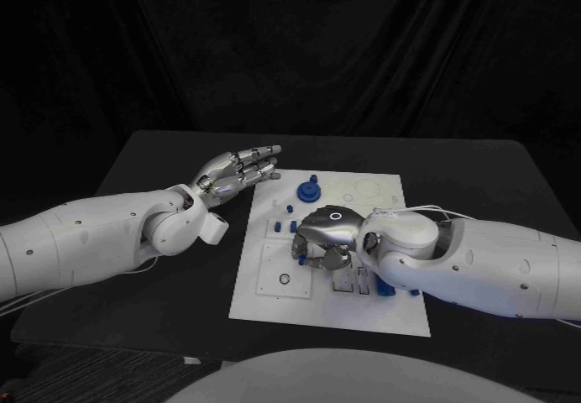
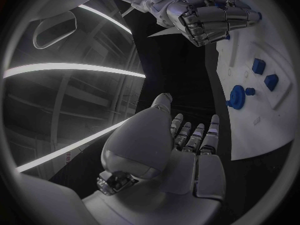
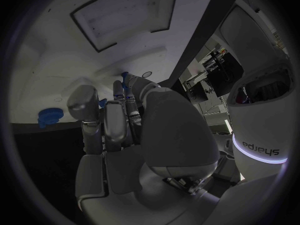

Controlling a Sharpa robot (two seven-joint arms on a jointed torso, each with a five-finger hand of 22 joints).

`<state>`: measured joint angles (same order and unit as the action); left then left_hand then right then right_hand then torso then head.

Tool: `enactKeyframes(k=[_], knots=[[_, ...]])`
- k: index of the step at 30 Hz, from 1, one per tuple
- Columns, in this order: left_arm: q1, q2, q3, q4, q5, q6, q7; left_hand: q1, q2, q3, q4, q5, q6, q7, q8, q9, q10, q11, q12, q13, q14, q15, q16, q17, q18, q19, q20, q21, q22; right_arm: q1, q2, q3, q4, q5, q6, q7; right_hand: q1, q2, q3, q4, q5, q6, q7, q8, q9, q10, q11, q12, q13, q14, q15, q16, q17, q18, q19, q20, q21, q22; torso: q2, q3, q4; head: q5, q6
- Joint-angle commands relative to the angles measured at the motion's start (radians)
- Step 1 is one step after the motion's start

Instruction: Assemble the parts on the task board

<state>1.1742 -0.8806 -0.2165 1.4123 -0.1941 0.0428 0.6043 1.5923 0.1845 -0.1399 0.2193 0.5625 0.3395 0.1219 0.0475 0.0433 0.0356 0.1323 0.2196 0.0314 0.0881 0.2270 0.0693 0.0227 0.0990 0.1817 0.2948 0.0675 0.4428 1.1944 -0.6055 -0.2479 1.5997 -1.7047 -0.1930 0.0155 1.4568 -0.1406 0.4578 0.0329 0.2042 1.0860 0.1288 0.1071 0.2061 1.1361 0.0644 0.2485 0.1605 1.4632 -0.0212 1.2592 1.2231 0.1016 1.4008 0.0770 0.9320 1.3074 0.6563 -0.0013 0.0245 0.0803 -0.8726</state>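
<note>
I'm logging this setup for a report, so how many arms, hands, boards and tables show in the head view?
White arms: 2
Silver hands: 2, the left hand off the board's far-left corner, the right hand over the board
White task board: 1
Black table: 1
Total: 6
The small blue parts are partly hidden under the right hand, so I leave them uncounted.

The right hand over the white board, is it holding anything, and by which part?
The right hand has its fingers curled down over the task board. Whether they grip a blue piece cannot be told. The left hand holds nothing.
</note>
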Motion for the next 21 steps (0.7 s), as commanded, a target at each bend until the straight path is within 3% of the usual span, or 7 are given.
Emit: enactKeyframes(k=[1,13,15,16,18,19,21], knots=[[-0.002,0.002,0.001,0.000,0.006,0.015,0.006,0.012,0.002,0.008,-0.001,0.007,0.002,0.005,0.003,0.002,0.001,-0.007,0.002,0.000,-0.001,-0.001,0.004,0.001,-0.006,0.008,-0.001,0.006,-0.002,-0.004,0.003,0.001,-0.001,-0.007,0.005,-0.009,0.008,0.001,-0.001,-0.004,-0.004,-0.003,0.002,-0.004,-0.001,0.004,0.000,-0.003,0.000,0.027,0.003,-0.006,-0.002,0.008,-0.002,0.005,-0.005,0.118,0.000,-0.0005,0.0003,0.000,0.000],[-0.003,0.003,0.001,-0.002,0.006,0.019,0.000,0.014,0.004,0.011,-0.003,0.008,0.007,0.009,0.005,0.002,0.000,-0.008,0.001,0.000,-0.001,0.000,0.004,0.001,-0.007,0.009,-0.001,0.006,-0.003,-0.008,0.007,0.001,-0.003,-0.007,0.021,-0.017,0.005,-0.002,-0.006,-0.004,-0.011,-0.016,0.007,-0.015,-0.006,-0.006,0.006,-0.013,-0.002,0.024,0.008,-0.010,-0.007,0.008,-0.006,0.008,-0.013,0.116,0.000,-0.0003,-0.0001,0.002,0.000],[-0.003,0.003,0.001,-0.002,0.006,0.019,-0.001,0.014,0.004,0.011,-0.003,0.008,0.007,0.009,0.005,0.002,0.000,-0.008,0.001,0.000,-0.001,0.000,0.004,0.001,-0.007,0.009,-0.001,0.006,-0.003,-0.008,0.006,0.001,-0.003,-0.007,0.027,-0.022,-0.018,-0.022,-0.019,0.006,-0.010,-0.098,0.027,-0.048,-0.029,-0.067,0.027,-0.043,-0.013,0.014,0.027,-0.021,-0.018,0.011,-0.020,0.019,-0.045,0.109,0.000,-0.0003,-0.0001,0.003,0.000],[-0.003,0.003,0.001,-0.002,0.006,0.019,-0.002,0.014,0.004,0.011,-0.003,0.008,0.007,0.009,0.005,0.002,0.000,-0.008,0.001,0.000,-0.001,0.000,0.004,0.001,-0.007,0.009,-0.001,0.006,-0.003,-0.008,0.005,0.001,-0.004,-0.007,0.031,-0.026,-0.038,-0.041,-0.043,0.014,-0.002,-0.205,0.007,-0.043,-0.057,-0.140,0.036,-0.072,-0.023,-0.001,0.024,-0.039,-0.036,0.019,-0.040,0.023,-0.091,0.098,0.000,-0.0003,0.0000,0.003,0.000],[-0.004,0.003,0.001,-0.003,0.006,0.020,-0.003,0.014,0.004,0.011,-0.003,0.008,0.007,0.009,0.005,0.002,0.000,-0.008,0.001,0.000,-0.001,0.000,0.004,0.001,-0.007,0.009,-0.001,0.006,-0.003,-0.008,0.004,0.001,-0.004,-0.007,0.034,-0.031,-0.039,-0.043,-0.076,0.015,-0.023,-0.304,-0.039,-0.039,-0.082,-0.218,0.043,-0.094,-0.029,-0.022,0.017,-0.062,-0.058,0.030,-0.066,0.021,-0.148,0.086,0.000,-0.0002,0.0001,0.004,0.000],[-0.004,0.003,0.001,-0.004,0.006,0.020,-0.004,0.014,0.004,0.011,-0.003,0.008,0.007,0.009,0.005,0.002,0.000,-0.008,0.001,0.000,-0.001,0.000,0.004,0.001,-0.007,0.009,-0.001,0.006,-0.003,-0.008,0.001,0.001,-0.003,-0.007,0.032,-0.033,-0.017,-0.029,-0.179,0.032,-0.053,-0.469,-0.065,-0.050,-0.119,-0.322,0.053,-0.096,-0.026,-0.053,0.023,-0.083,-0.082,0.037,-0.102,0.028,-0.221,0.071,0.000,-0.0002,0.0002,0.003,0.000],[-0.004,0.002,0.001,-0.004,0.006,0.020,-0.004,0.014,0.004,0.011,-0.003,0.008,0.007,0.009,0.005,0.002,0.000,-0.008,0.001,0.000,-0.001,0.000,0.004,0.001,-0.007,0.009,-0.001,0.006,-0.003,-0.008,-0.006,0.001,-0.001,-0.007,0.020,-0.033,0.005,-0.022,-0.234,0.055,-0.063,-0.506,-0.070,-0.051,-0.129,-0.369,0.054,-0.085,-0.021,-0.069,0.026,-0.091,-0.093,0.042,-0.119,0.031,-0.257,0.065,0.000,-0.0002,0.0004,0.004,0.000]])
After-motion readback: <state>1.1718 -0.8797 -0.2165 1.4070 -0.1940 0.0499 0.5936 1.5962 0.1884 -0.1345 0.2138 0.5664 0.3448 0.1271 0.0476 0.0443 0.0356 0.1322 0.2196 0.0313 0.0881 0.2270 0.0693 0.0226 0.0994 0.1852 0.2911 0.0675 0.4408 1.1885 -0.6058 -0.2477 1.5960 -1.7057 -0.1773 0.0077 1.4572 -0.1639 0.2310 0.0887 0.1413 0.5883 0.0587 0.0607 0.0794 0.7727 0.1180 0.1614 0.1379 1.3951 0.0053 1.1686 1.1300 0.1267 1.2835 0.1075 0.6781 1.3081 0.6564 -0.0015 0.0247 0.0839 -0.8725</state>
